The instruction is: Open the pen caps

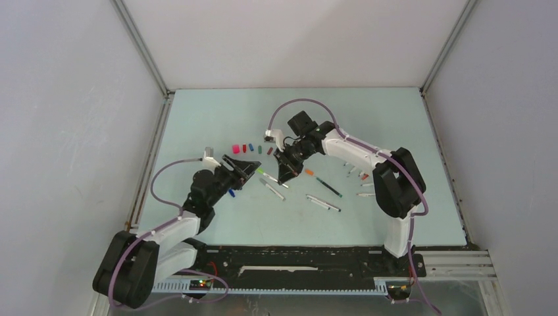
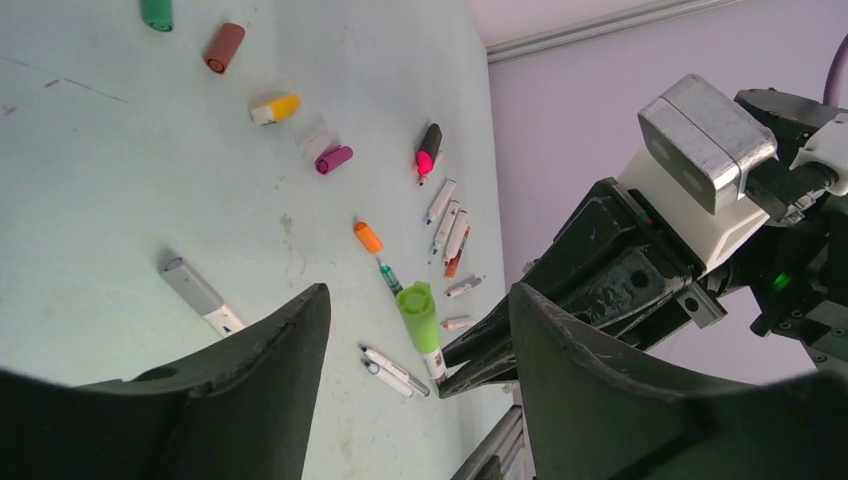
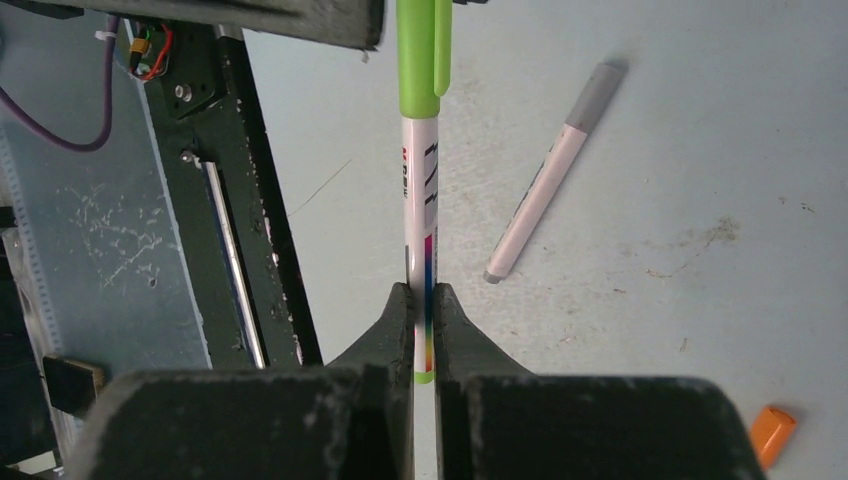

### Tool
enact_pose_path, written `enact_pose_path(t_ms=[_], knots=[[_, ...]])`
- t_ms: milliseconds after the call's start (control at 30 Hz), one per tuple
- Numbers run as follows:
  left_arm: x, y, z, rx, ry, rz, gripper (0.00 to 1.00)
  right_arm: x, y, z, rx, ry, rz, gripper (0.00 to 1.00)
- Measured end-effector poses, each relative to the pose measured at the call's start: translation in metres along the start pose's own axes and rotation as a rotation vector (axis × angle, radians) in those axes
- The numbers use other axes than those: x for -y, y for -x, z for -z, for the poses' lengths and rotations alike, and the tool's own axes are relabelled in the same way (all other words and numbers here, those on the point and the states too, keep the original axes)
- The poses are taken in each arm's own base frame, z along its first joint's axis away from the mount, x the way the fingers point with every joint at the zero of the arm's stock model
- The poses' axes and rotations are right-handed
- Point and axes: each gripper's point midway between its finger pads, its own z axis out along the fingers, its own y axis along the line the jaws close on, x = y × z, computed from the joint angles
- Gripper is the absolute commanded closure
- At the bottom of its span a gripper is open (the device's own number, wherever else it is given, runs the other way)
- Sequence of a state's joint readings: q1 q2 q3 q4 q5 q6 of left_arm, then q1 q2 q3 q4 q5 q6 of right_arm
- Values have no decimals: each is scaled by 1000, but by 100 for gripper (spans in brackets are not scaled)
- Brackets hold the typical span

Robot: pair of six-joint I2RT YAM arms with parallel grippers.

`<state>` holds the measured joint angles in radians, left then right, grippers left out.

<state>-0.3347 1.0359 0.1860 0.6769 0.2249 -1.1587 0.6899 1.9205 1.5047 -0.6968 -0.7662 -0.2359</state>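
My right gripper (image 3: pixel 423 300) is shut on the lower white barrel of a pen (image 3: pixel 420 200) that wears a bright green cap (image 3: pixel 418 60). In the left wrist view that green cap (image 2: pixel 418 312) points up between the fingers of my left gripper (image 2: pixel 420 292), which stand open on either side of it without touching. From above, the left gripper (image 1: pixel 242 172) and right gripper (image 1: pixel 287 176) face each other over mid-table, the green pen (image 1: pixel 262 172) between them. Loose pen caps lie in a row behind: pink (image 1: pixel 236 148), red (image 1: pixel 244 147), blue (image 1: pixel 251 147).
An orange cap (image 1: pixel 308 172) and uncapped pens (image 1: pixel 323 203) lie right of the grippers. Several more pens (image 1: pixel 358 174) sit by the right arm. A black highlighter (image 2: pixel 428 150) and a magenta cap (image 2: pixel 333 159) lie beyond. The black base rail (image 3: pixel 230 250) runs along the near edge.
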Motion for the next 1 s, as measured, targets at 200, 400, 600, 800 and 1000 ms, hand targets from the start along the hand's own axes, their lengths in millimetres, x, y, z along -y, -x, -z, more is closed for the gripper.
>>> enact_pose_path(t_ms=[200, 400, 600, 800, 1000], knots=[[1, -3, -8, -10, 19, 5, 59, -4, 0, -2, -2, 14, 5, 100], [-3, -9, -11, -26, 43, 4, 83, -6, -1, -5, -9, 11, 12, 100], [5, -9, -13, -30, 20, 14, 100, -9, -3, -10, -30, -8, 27, 83], [9, -14, -14, -42, 4, 10, 100, -11, -3, -11, -33, -10, 13, 70], [15, -16, -16, -51, -29, 4, 100, -11, -3, -11, -31, -10, 3, 93]])
